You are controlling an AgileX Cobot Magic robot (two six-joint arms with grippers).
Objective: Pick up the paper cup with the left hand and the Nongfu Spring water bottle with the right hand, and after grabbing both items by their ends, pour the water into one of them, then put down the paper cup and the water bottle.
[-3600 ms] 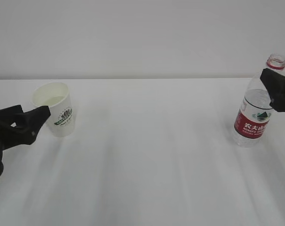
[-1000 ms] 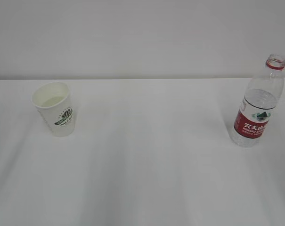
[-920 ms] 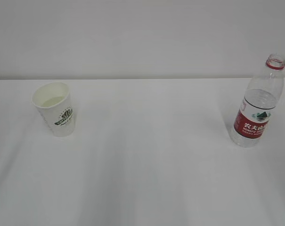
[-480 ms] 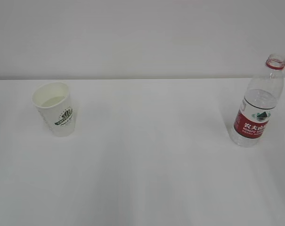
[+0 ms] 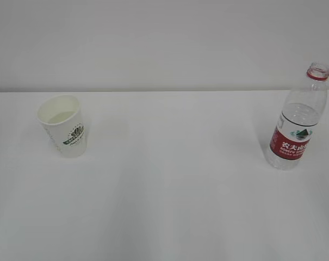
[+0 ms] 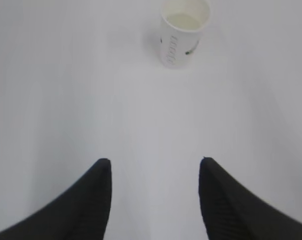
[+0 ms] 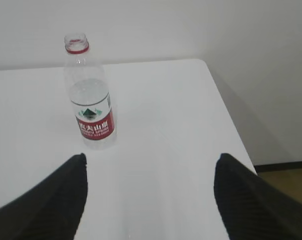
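Note:
The paper cup (image 5: 64, 126) stands upright at the left of the white table, with pale water inside. The left wrist view shows the cup (image 6: 183, 31) far ahead of my left gripper (image 6: 154, 165), which is open and holds nothing. The Nongfu Spring water bottle (image 5: 297, 119) stands upright and uncapped at the right, partly filled. In the right wrist view the bottle (image 7: 91, 95) is ahead and to the left of my right gripper (image 7: 150, 160), open wide and empty. Neither gripper appears in the exterior view.
The white table (image 5: 169, 190) meets a pale wall at the back. The table's right edge and corner (image 7: 210, 67) lie close to the bottle, with the floor (image 7: 285, 175) below.
Compared with the oldest frame, both grippers have drawn back out of the exterior view. Over the last second the cup and bottle have stayed put.

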